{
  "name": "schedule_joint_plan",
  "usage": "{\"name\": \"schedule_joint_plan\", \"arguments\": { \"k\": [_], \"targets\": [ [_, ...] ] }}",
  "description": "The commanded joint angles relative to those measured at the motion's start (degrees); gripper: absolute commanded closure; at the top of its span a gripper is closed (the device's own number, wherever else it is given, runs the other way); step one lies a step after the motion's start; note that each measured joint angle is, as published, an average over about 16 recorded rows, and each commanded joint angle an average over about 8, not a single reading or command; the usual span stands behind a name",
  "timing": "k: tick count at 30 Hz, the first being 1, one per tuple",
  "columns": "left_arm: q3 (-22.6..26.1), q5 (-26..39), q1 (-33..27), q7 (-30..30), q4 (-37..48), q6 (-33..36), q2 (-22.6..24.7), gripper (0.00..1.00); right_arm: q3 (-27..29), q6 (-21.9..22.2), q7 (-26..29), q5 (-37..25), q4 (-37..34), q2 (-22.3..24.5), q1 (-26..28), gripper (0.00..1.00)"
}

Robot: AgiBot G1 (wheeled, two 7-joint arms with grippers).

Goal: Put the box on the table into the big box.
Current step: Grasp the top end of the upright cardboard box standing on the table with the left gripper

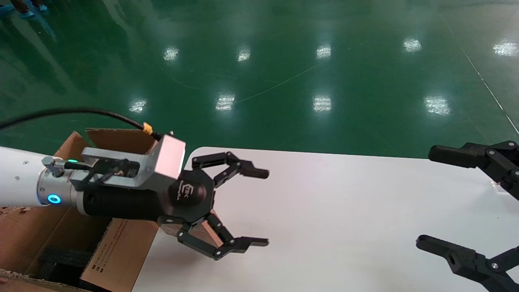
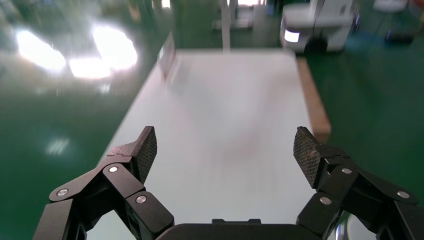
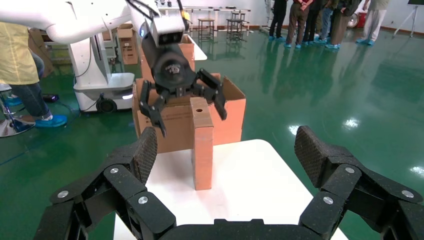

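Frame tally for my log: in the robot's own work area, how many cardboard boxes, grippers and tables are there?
Cardboard boxes: 2 (the box, standing on end on the table; the big box beside it)
Grippers: 2 (left gripper, right gripper, both open)
Tables: 1 (the table)
Total: 5

Box (image 1: 204,231) mostly hidden behind left claw (image 1: 259,207); big box (image 1: 117,251) & right claw (image 1: 429,198) cut off by frame edge

1 box (image 3: 202,142), 1 big box (image 1: 117,251), 2 end effectors (image 1: 259,207)
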Motion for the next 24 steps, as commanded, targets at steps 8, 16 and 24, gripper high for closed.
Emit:
{"name": "schedule_joint_plan", "arguments": {
  "k": [8,16,24],
  "targets": [
    [2.0,8.1,-2.7,5.5,7.9,1.7,-3.6,0.0,0.0,0.0,0.0,0.0,0.0,0.0,0.0,0.0],
    [4.7,13.0,-5.6,10.3,13.1,2.6,-6.8,0.0,0.0,0.0,0.0,0.0,0.0,0.0,0.0,0.0],
    [6.7,16.2,-9.6,13.6,18.3,2.0,-7.5,0.0,0.0,0.0,0.0,0.0,0.0,0.0,0.0,0.0]
  ]
}}
